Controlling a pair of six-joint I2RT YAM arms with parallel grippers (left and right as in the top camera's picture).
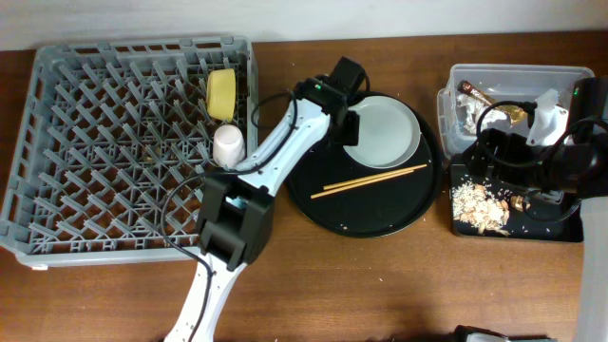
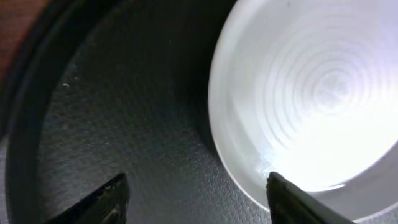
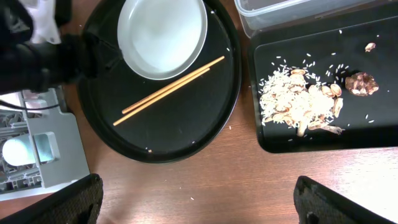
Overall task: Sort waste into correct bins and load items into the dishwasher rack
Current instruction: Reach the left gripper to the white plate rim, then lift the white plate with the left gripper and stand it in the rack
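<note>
Waste looks sorted: wrappers and tissue sit in the clear tub (image 1: 560,74), and the food scraps (image 1: 480,201) lie on the flat black tray (image 1: 541,228) just in front of it. So the step in hand seems to be loading the rack (image 1: 57,142), where a yellow bowl (image 1: 222,92) and a pink cup (image 1: 229,144) stand near its right side.

The left pincer (image 2: 196,202) hangs low over the round black tray (image 1: 380,214), spread. One finger is over the grey plate (image 1: 380,133) and the other over bare tray, with the plate's rim between them. Next it should close on that rim, lift the plate and carry it left to the rack. The chopsticks (image 1: 375,179) lie just beside the plate.

The right pincer (image 3: 208,205) is spread wide, holding nothing, above the desk near the bins.
</note>
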